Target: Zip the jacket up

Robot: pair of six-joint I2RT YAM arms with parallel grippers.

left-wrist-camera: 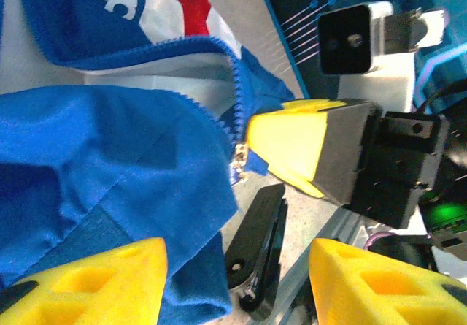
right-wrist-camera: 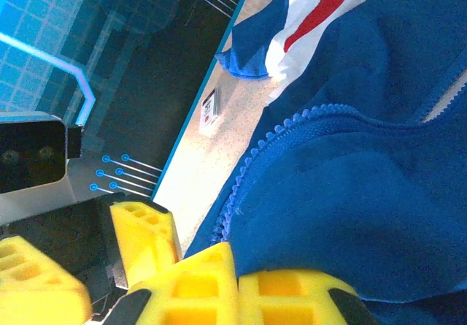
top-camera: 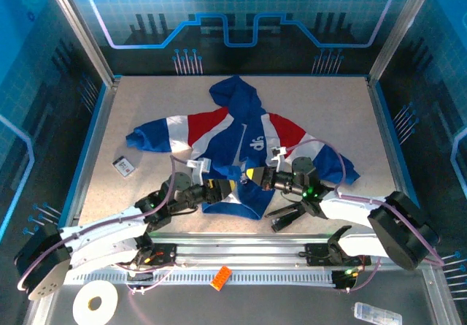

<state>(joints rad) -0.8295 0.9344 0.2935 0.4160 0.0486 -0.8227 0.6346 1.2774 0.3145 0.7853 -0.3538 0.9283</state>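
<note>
Soft and floppy, the jacket (top-camera: 241,139) needs a taut hem; the right gripper (right-wrist-camera: 235,266), jaws pinching fabric, holds it; the left gripper (top-camera: 222,187), jaws wide, should take the zipper pull (left-wrist-camera: 237,166).

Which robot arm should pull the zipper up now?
Probably the left. The right gripper is pinched shut on the jacket right at the zipper slider, while the left gripper is open nearby.

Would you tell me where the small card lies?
In the top view, the small card lies left on the table, near the jacket's sleeve end.
</note>
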